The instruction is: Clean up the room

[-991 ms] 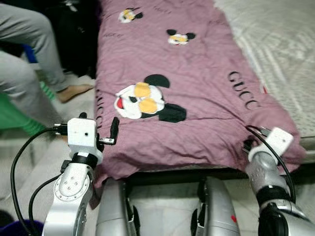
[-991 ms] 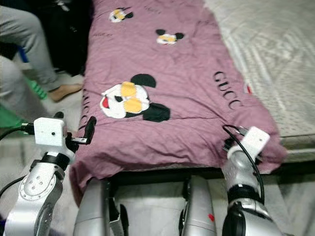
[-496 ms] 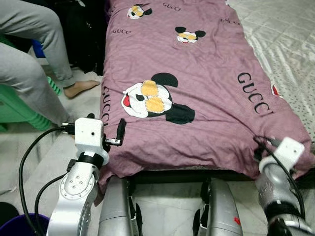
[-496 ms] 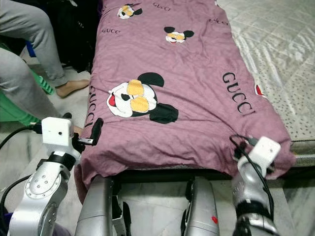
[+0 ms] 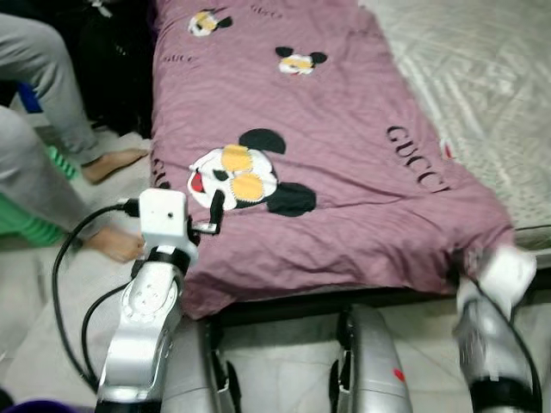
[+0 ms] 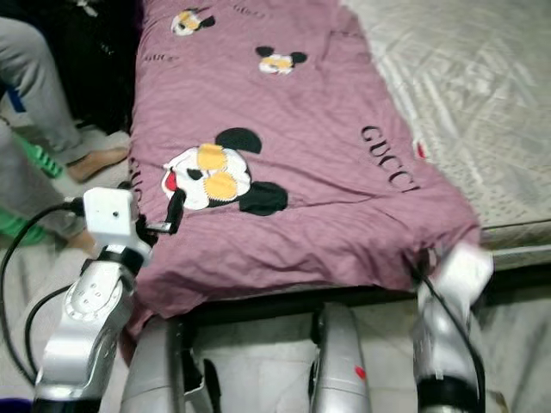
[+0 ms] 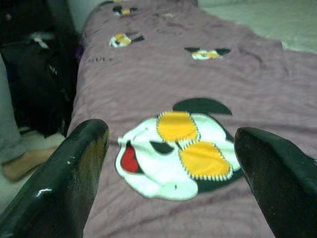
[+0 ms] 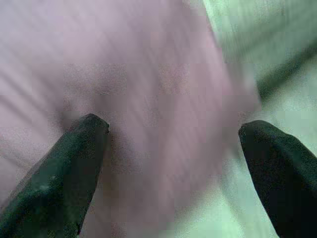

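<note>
Since the earlier frame the left gripper (image 5: 215, 213) has advanced over the purple blanket (image 5: 344, 172) spread on the bed (image 5: 482, 77), fingers wide apart, empty; right gripper (image 8: 173, 148), spread and empty, at its near corner.

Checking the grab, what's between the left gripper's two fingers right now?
In the left wrist view the left gripper is open, and between its fingers lies the purple blanket, with the big cartoon mouse print in the gap.
</note>
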### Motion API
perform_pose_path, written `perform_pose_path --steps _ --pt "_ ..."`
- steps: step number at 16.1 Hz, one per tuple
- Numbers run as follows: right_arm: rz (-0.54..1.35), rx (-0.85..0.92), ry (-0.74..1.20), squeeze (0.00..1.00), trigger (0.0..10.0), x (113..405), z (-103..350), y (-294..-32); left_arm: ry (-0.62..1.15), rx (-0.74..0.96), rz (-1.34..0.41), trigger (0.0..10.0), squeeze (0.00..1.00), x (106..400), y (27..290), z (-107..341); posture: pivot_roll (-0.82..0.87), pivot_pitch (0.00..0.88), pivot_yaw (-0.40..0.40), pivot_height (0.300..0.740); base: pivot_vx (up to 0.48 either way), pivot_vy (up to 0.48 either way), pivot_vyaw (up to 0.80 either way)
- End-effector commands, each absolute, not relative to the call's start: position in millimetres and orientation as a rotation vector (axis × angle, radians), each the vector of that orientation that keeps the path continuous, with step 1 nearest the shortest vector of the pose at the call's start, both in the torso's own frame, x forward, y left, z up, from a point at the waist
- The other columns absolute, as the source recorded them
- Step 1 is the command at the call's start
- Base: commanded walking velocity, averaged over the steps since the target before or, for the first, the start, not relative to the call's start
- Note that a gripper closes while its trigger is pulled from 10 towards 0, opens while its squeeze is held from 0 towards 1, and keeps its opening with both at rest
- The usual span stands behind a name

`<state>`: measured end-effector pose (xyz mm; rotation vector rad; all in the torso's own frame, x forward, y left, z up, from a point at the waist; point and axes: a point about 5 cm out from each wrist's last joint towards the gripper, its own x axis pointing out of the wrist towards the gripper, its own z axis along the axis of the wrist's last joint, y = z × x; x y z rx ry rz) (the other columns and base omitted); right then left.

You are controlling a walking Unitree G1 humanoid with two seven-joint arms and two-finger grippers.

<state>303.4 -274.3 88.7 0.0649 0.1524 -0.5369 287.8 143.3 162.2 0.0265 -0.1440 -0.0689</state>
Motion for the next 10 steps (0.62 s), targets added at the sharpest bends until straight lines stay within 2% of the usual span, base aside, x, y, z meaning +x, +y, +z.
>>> perform_pose_path --steps 1,4,5,7,8,10 --pt "-0.472 -0.017 0.053 0.0 10.0 312.4 111.5 -261.8 -0.153 0.027 -0.036 10.0 0.0 288.6 149.1 159.6 -0.04 0.095 0.024 0.564 0.0 0.0 0.0" --pt "-0.467 -0.185 -0.143 0.0 10.0 325.4 158.6 -244.1 -0.207 0.023 -0.015 10.0 0.0 301.1 149.8 167.3 -0.06 0.03 0.018 0.564 0.0 0.0 0.0" --pt "-0.454 -0.168 -0.177 0.0 10.0 328.7 167.1 -236.2 -0.227 0.022 -0.006 10.0 0.0 305.0 151.1 169.7 -0.07 0.0 0.016 0.564 0.0 0.0 0.0" --pt "-0.407 -0.115 -0.195 0.0 10.0 335.3 172.4 -225.1 -0.251 0.02 0.0 10.0 0.0 311.3 150.3 171.9 -0.08 0.0 0.01 0.564 0.0 0.0 0.0" --pt "-0.34 -0.029 -0.204 0.0 10.0 338.4 175.3 -215.6 -0.278 0.018 0.0 10.0 0.0 313.2 149.1 176.0 -0.08 0.0 0.009 0.564 0.0 0.0 0.0" --pt "-0.278 -0.001 -0.22 0.0 10.0 342.2 178.3 -205.8 -0.299 0.014 0.01 10.0 0.0 318.7 150.3 176.5 -0.09 0.0 0.004 0.574 0.0 0.0 0.0"
